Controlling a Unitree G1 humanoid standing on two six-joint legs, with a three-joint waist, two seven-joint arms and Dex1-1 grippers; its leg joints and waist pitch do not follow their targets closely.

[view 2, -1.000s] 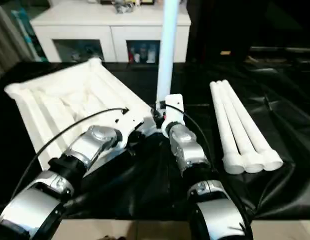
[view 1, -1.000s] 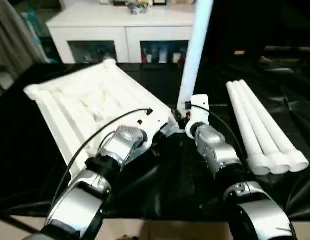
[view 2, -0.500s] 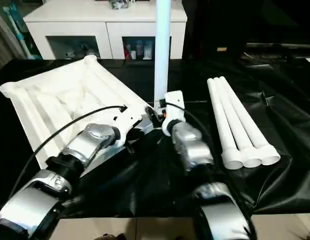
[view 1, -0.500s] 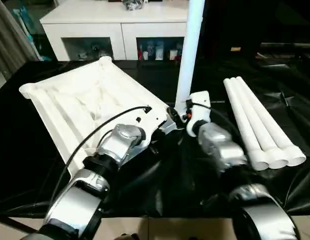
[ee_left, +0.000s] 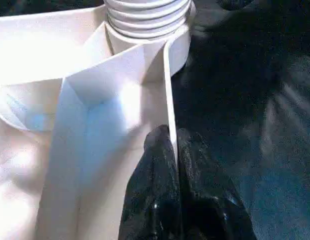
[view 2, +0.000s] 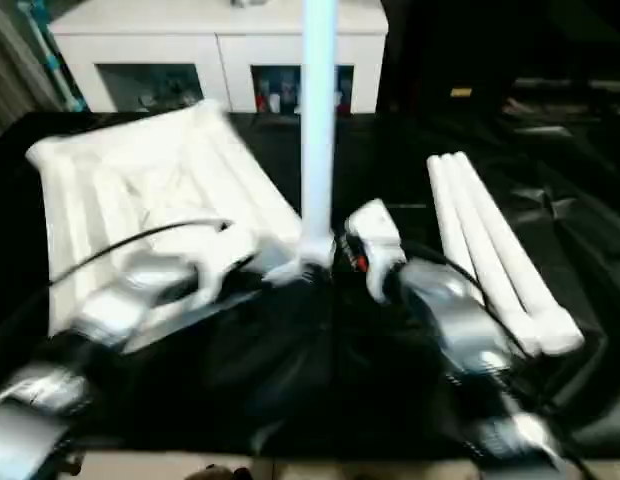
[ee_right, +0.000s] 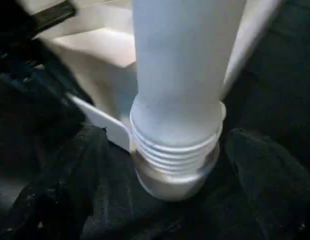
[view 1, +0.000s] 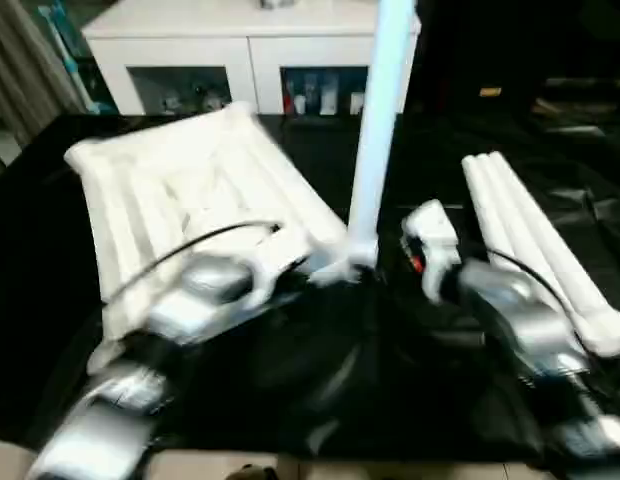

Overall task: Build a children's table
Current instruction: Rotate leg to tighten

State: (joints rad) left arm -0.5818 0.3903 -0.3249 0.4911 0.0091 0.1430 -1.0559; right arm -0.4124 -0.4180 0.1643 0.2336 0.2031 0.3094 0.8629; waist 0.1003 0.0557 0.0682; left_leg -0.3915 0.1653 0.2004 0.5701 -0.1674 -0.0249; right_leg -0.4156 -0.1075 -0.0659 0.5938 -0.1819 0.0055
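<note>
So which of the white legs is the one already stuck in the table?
Find the big white table top lying upside down on the black cloth. At its near corner one leg stands straight up in the round socket, threads showing at its foot. The other three legs lie flat, side by side, off to the right.

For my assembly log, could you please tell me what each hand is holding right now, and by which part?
The left hand pinches the table top by its thin side rim near the corner socket. The right hand is open around the upright leg, holding nothing.

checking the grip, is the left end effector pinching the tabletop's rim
Yes, the left end effector has its two fingers closed on the thin rim of the tabletop.
</note>
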